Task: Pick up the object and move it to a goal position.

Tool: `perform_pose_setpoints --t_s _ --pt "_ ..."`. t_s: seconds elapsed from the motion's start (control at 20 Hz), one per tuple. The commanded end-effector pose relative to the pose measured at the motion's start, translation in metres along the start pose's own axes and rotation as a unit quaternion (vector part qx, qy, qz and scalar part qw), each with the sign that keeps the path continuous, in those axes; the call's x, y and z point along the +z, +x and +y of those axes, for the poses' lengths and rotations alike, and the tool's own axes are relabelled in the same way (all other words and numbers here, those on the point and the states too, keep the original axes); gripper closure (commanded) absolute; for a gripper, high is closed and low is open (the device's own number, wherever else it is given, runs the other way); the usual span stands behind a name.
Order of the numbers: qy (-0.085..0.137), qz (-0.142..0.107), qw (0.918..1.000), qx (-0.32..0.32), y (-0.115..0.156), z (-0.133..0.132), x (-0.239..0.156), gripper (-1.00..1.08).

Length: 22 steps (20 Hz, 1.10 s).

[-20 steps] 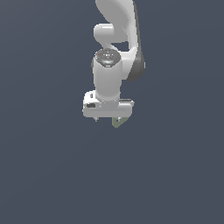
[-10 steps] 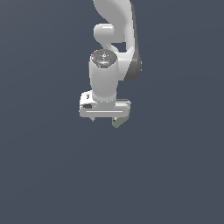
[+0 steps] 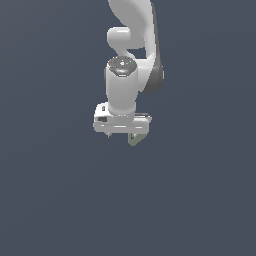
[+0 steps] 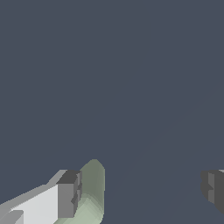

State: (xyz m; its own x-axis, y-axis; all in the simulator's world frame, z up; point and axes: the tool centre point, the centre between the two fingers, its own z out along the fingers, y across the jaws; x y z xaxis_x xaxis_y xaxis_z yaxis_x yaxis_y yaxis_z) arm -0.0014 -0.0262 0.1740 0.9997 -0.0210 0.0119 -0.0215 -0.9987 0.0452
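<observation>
The object (image 3: pixel 136 139) is a small pale sage-green piece showing just under the white hand, on the exterior view's right side. In the wrist view the object (image 4: pixel 92 192) lies against the inner face of one dark finger pad (image 4: pixel 68 194). The other finger pad (image 4: pixel 213 187) stands far off across a wide gap and does not touch it. My gripper (image 4: pixel 140 192) is open; in the exterior view the gripper (image 3: pixel 122 136) points down from the white arm (image 3: pixel 131 30). The hand hides most of the object there.
Only a plain dark blue-grey surface (image 3: pixel 60 200) shows around and below the arm. No other objects, containers or edges are in view.
The wrist and hand have shifted only slightly; the green piece stays under the same side of the hand.
</observation>
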Motion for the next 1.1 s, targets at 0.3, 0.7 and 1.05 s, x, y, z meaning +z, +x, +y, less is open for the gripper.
perform_pose_setpoints --t_s 0.3,0.7,1.05 --pt "0.004 -0.001 0.9972 0.075 -0.016 -0.017 0.004 -0.92" --pt "0.009 -0.003 0.9857 0.168 -0.036 -0.037 0.009 -0.92" --pt "0.013 -0.006 0.9685 0.248 -0.055 -0.052 0.014 -0.92"
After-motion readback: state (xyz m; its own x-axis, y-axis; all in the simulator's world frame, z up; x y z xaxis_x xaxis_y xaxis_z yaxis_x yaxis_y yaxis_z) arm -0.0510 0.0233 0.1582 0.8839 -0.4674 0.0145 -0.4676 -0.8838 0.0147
